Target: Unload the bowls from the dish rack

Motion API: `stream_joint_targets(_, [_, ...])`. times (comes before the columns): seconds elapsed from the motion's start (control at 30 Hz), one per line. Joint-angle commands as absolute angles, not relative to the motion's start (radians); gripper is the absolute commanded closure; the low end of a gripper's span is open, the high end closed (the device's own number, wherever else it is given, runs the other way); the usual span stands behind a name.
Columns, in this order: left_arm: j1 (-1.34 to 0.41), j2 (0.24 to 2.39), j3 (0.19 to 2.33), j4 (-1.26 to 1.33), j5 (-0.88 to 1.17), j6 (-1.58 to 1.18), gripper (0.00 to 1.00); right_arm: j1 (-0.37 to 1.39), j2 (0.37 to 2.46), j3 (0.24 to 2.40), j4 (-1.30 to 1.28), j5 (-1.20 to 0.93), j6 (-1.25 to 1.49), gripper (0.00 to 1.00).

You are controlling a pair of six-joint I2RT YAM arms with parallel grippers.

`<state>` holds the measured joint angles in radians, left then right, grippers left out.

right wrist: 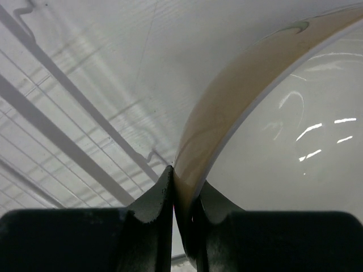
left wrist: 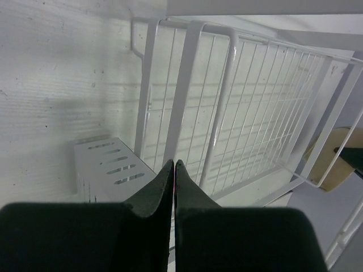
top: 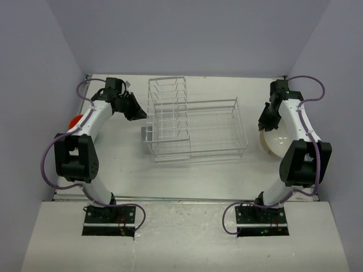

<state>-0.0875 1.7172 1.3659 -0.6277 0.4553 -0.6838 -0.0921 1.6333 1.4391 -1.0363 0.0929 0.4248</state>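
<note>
One tan bowl (right wrist: 227,107) sits pinched by its rim in your right gripper (right wrist: 182,180), just right of the dish rack (top: 195,127). Settle it flat on the surface (top: 170,178) before letting go. On your left gripper (left wrist: 174,170) the jaws are closed, empty.

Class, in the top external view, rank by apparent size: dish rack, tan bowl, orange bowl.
1. dish rack
2. tan bowl, partly covered
3. orange bowl, mostly hidden, so its rank is unsure
</note>
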Motion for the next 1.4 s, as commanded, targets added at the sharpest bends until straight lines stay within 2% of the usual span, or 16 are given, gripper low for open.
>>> stream_joint_targets(0.0, [-0.094,1.663,1.423,-0.652,0.416,-0.638,0.99,-0.103,1.666,1.572,-0.992,0.193,0.388,1.0])
stream_joint_targets(0.2, [-0.094,1.626,1.445,-0.696,0.332,-0.601,0.97,-0.107,1.811,1.675,-1.029,0.216,0.393,1.0])
stream_joint_targets(0.57, [-0.098,1.471,1.33,-0.71,0.291,-0.609,0.96,-0.144,2.02,1.755,-1.04,0.333,0.413,1.0])
stream_joint_targets(0.73, [-0.098,1.41,1.299,-0.727,0.268,-0.607,0.92,-0.152,2.071,1.784,-1.032,0.282,0.4,1.0])
stream_joint_targets(0.93, [-0.1,1.387,1.305,-0.749,0.241,-0.612,0.88,-0.149,2.053,1.718,-0.986,0.187,0.391,0.99])
stream_joint_targets(0.97, [-0.098,1.387,1.305,-0.749,0.238,-0.612,0.87,-0.147,2.045,1.707,-0.973,0.163,0.39,0.9])
stream_joint_targets(1.07, [-0.098,1.391,1.312,-0.747,0.227,-0.614,0.8,-0.14,2.011,1.707,-0.965,0.118,0.39,0.73])
stream_joint_targets(1.1, [-0.098,1.397,1.316,-0.747,0.224,-0.614,0.79,-0.14,2.005,1.709,-0.966,0.104,0.397,0.63])
stream_joint_targets(1.17, [-0.098,1.407,1.336,-0.758,0.209,-0.609,0.75,-0.138,1.976,1.713,-0.966,0.092,0.4,0.51])
stream_joint_targets(1.23, [-0.098,1.417,1.359,-0.761,0.201,-0.604,0.7,-0.138,1.959,1.718,-0.966,0.075,0.402,0.34])
stream_joint_targets(1.37, [-0.098,1.428,1.408,-0.784,0.158,-0.598,0.67,-0.132,1.908,1.743,-0.989,0.045,0.425,0.22])
